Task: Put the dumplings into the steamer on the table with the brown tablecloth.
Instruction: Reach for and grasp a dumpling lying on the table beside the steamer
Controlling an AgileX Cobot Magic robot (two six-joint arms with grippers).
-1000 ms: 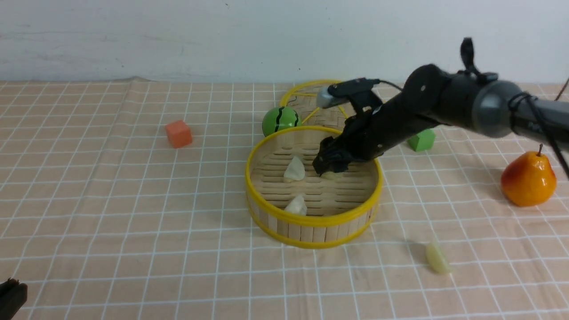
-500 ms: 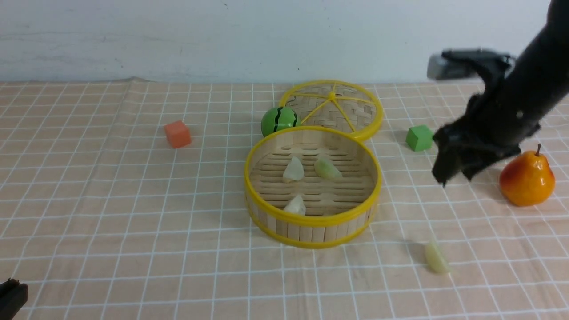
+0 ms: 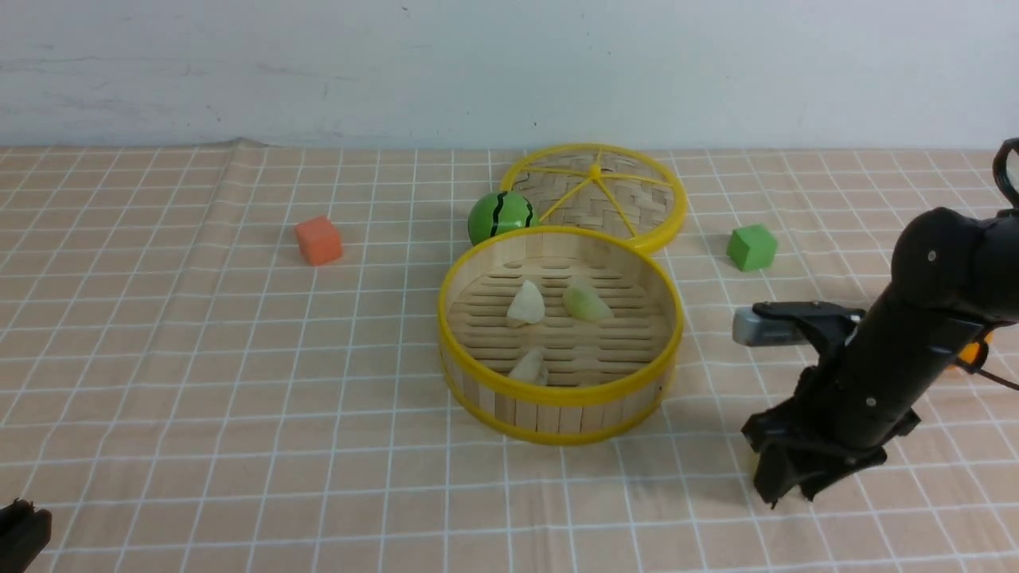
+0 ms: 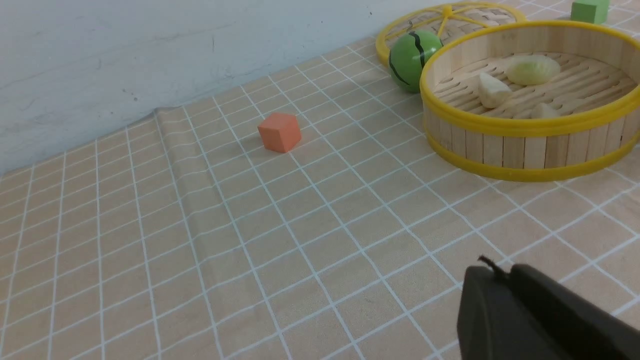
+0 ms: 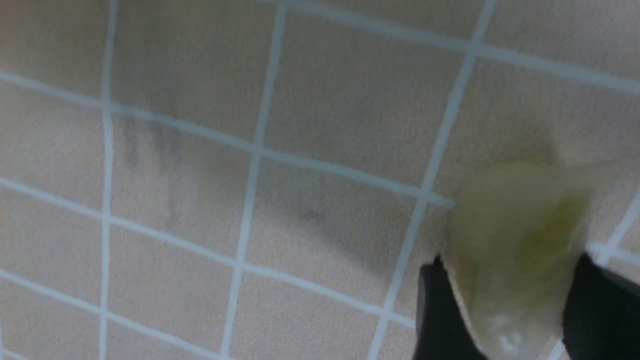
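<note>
The right gripper (image 3: pixel 786 489) stands low on the brown tablecloth (image 3: pixel 199 358), tips downward, in front of the steamer (image 3: pixel 557 394) and to its right. The right wrist view shows why: the fourth dumpling (image 5: pixel 515 250) lies on the cloth directly between the two dark fingers (image 5: pixel 437 320). Its long axis runs along the gap, so the jaws would close across its narrow width. They stand about one dumpling-width apart and both seem to touch its sides, but the picture is blurred and I cannot tell if they already press it. In the front view this dumpling is hidden behind the gripper.

The right arm is clearly the nearer one. The left gripper (image 4: pixel 510 275) waits at the near left corner, well apart, its fingers together and holding nothing.

By count, the dumplings are four – three on the steamer floor (image 3: pixel 526 303) and one outside. There is also one steamer, one woven lid (image 3: pixel 597 191), one green ball (image 3: pixel 501 216), one orange cube (image 3: pixel 319 240) and one green cube (image 3: pixel 751 247).

In my judgement the next step is to grip, lift and carry the dumpling forward and leftward over the yellow rim.
</note>
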